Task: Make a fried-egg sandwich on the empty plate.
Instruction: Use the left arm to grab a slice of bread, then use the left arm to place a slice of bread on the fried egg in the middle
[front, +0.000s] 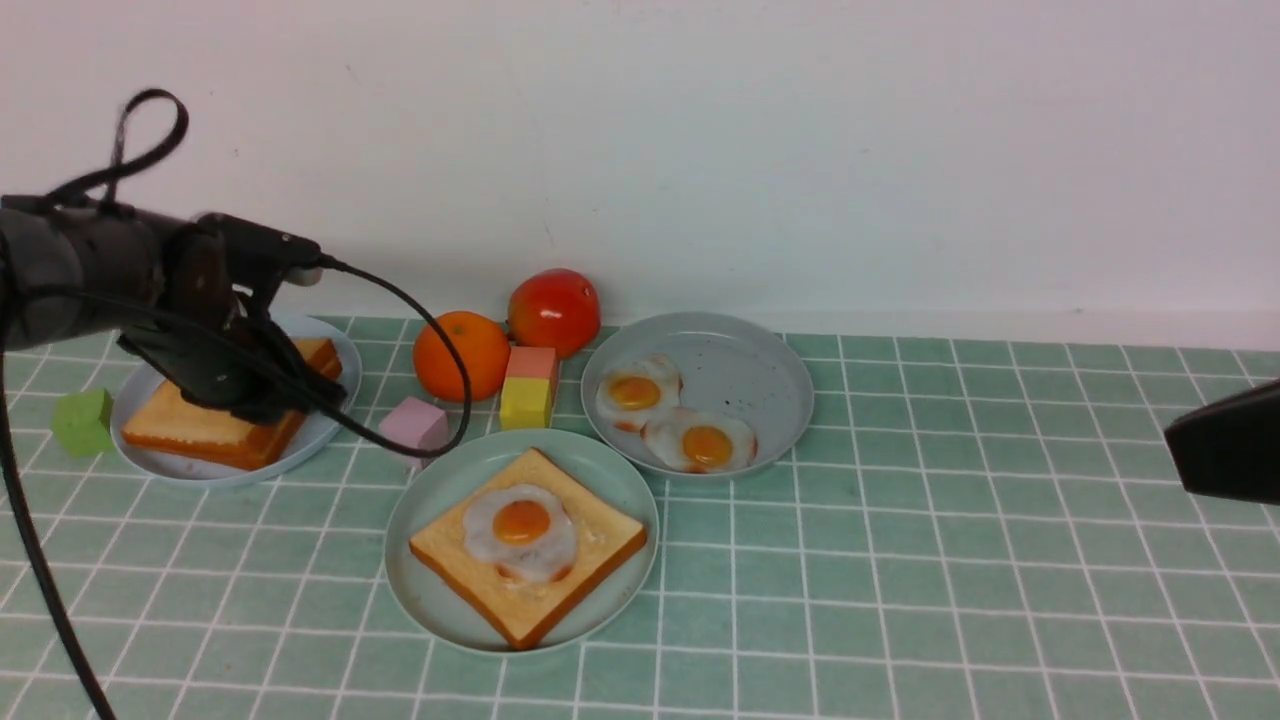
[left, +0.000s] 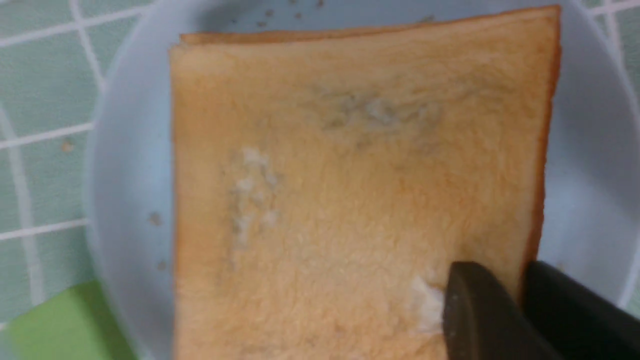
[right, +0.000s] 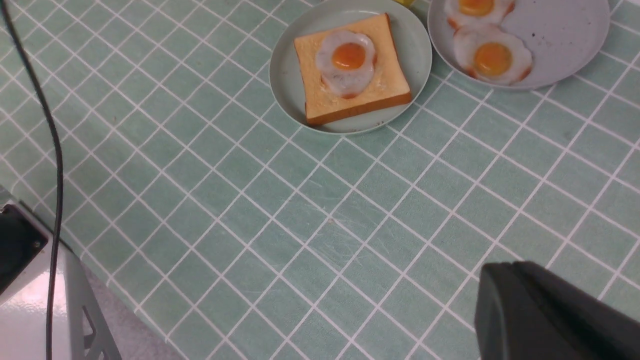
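Mint-green plate (front: 438, 602) right of left gripper (left: 522, 287), nearer robot; carries 1 flat toast slice (front: 608, 538), 1 fried egg (front: 520, 528) atop.

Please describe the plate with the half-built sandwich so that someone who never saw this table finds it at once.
On the green tiled table, three round plates lie near an orange and a tomato. Take the pale mint-green plate, nearest the robot. Only it carries a toast slice with a fried egg on top; the left plate holds plain toast, the speckled plate only eggs.
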